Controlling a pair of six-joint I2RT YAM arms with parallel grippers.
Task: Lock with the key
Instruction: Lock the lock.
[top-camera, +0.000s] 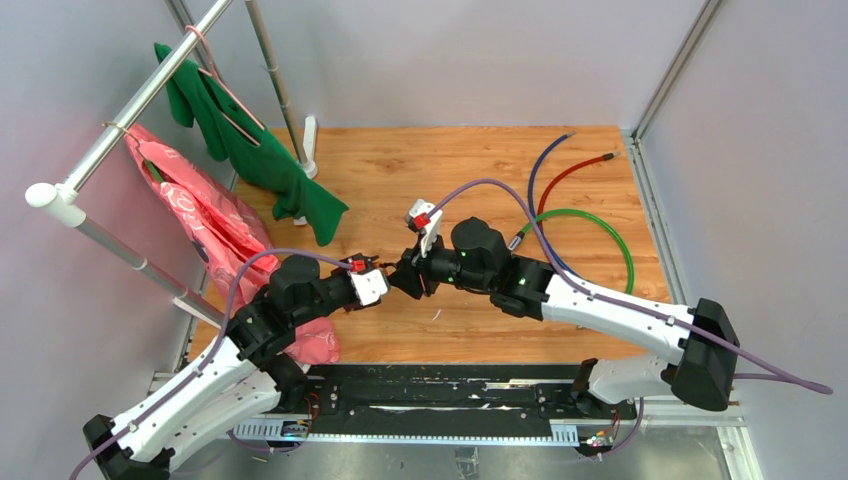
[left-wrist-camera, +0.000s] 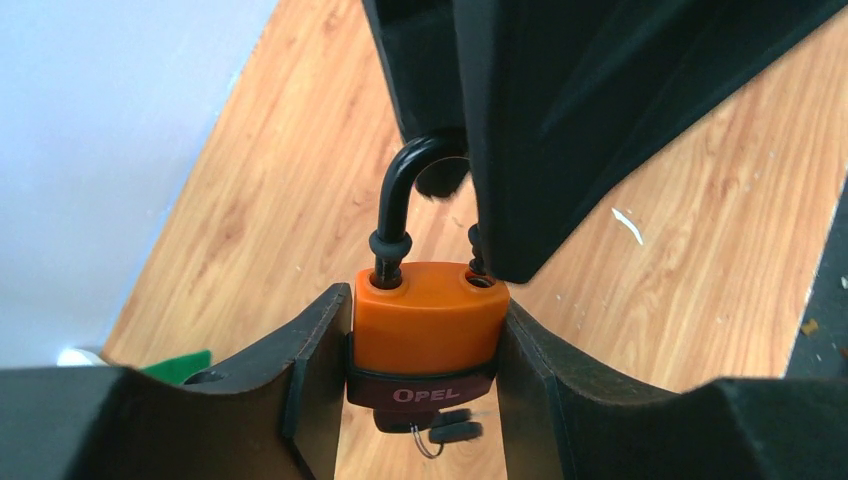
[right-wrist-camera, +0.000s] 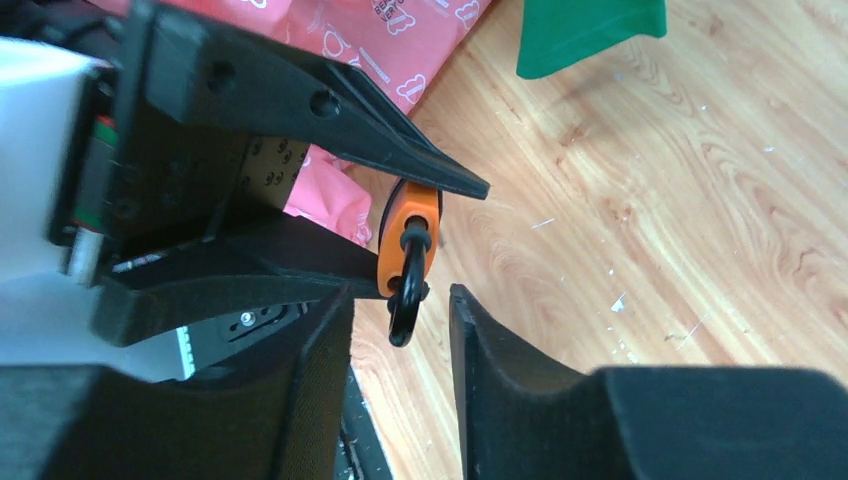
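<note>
My left gripper (left-wrist-camera: 425, 308) is shut on the orange padlock (left-wrist-camera: 430, 315), one finger on each side of its body. The body carries a dark band marked OPEL. The key (left-wrist-camera: 455, 430) sticks out of the underside, with a second key dangling from its ring. The black shackle (left-wrist-camera: 395, 200) points up and away. My right gripper (right-wrist-camera: 400, 293) stands open around the shackle (right-wrist-camera: 405, 300), with a gap on either side. In the left wrist view, one of the right gripper's fingers hides the shackle's right leg. In the top view the two grippers meet tip to tip (top-camera: 395, 280) above the wooden floor.
A metal rack (top-camera: 120, 120) at the left carries a green garment (top-camera: 250, 140) and a pink bag (top-camera: 210, 215). The bag hangs close behind the left arm. Blue, red and green cables (top-camera: 625, 250) lie at the back right. A black rail (top-camera: 430, 395) runs along the near edge.
</note>
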